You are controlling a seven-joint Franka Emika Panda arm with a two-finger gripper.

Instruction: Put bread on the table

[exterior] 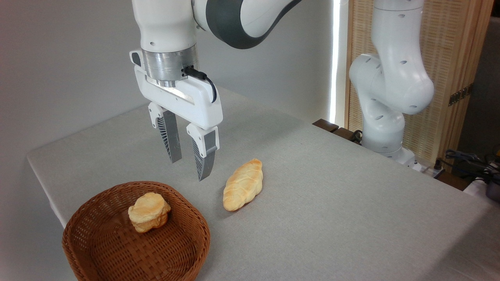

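Approach step, nothing grasped yet. Gripper (189,169) is hanging empty with jaws parted above the wicker basket's (97,257) far rim. Bread roll (149,212) is sitting inside the basket. Next move, judged: shifting over the roll, descending, closing on it.

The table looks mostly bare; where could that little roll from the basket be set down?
The table is bare right of the long loaf, out to the arm's base, and behind the open gripper. It is crowded near the front left, where the basket holding the roll sits beside the loaf.
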